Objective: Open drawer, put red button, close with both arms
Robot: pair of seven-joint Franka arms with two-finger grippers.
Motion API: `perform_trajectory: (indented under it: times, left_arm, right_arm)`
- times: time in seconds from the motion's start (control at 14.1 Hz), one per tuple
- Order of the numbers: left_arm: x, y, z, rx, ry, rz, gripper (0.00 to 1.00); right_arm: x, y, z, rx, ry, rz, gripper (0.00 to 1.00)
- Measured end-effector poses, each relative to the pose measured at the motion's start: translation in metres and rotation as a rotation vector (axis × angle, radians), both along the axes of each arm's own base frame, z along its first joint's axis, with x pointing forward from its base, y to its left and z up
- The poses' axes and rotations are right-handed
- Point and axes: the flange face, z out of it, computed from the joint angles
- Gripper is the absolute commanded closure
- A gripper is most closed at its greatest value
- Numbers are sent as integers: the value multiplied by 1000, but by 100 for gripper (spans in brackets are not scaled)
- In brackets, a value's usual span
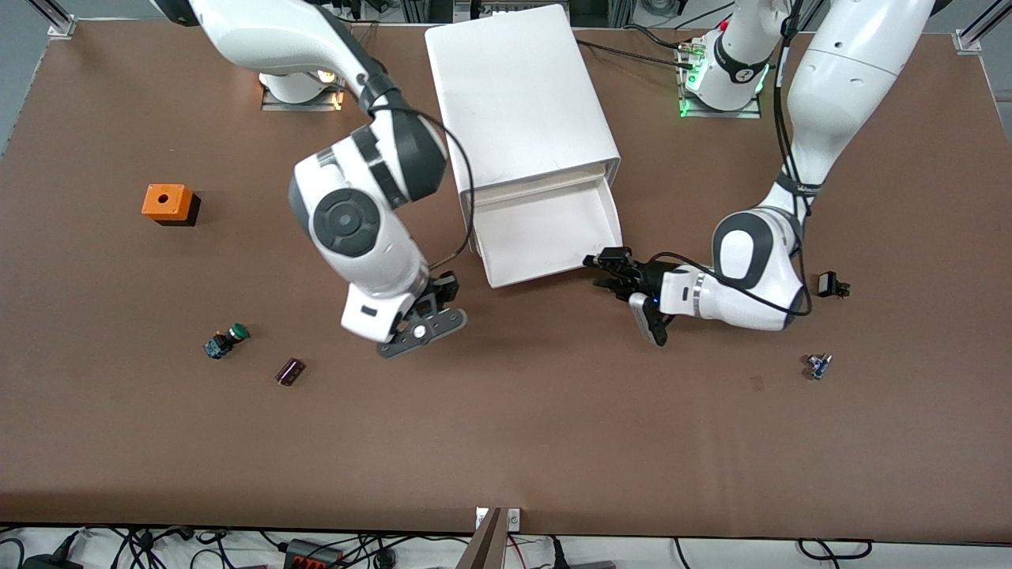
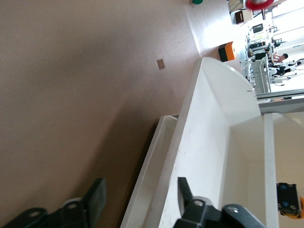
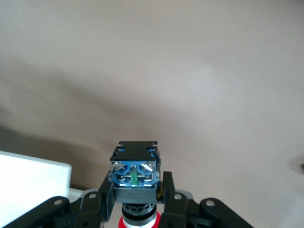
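Observation:
The drawer (image 1: 545, 229) stands pulled out of the white cabinet (image 1: 518, 95), and its tray looks empty. My left gripper (image 1: 602, 265) is at the drawer's front corner toward the left arm's end. In the left wrist view it (image 2: 141, 197) is open, with one finger (image 2: 97, 199) outside the drawer's front wall (image 2: 199, 142) and the other inside. My right gripper (image 1: 444, 288) hangs over the table beside the drawer's other front corner. In the right wrist view it (image 3: 136, 192) is shut on the red button (image 3: 135, 171), blue-and-black body outward, red cap toward the palm.
An orange box with a hole (image 1: 168, 204), a green-capped switch (image 1: 227, 340) and a small dark part (image 1: 290, 371) lie toward the right arm's end. A small black part (image 1: 830, 284) and a small blue part (image 1: 818, 365) lie toward the left arm's end.

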Motion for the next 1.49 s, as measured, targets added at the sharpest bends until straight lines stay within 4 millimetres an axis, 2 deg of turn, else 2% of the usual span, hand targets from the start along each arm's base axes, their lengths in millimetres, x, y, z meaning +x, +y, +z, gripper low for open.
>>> perform_trajectory:
  times: [0.28,0.5,0.64,0.85,1.07,1.28,1.49]
  left_arm:
    - [16,38,49,107,47,-17,0]
    - [22,54,95,332,118,-42,0]
    - [25,67,117,534,111,-68,0]
    - [29,86,120,755,94,-57,0]
    - [32,102,117,950,91,1,0]
    - [44,124,121,1054,53,58,0]
    - [61,150,116,1086,46,98,0]
  right_arm:
    - [-39,59,12,21,-12,-55,100]
    - [-78,108,16,49,-7,-45,100]
    - [-92,124,16,84,14,-41,100]
    - [-95,128,5,94,44,-59,100]
    - [-106,144,-20,76,73,-93,100]
    - [-121,160,-45,52,95,-86,100]
    - [-121,162,-60,45,100,-91,100]
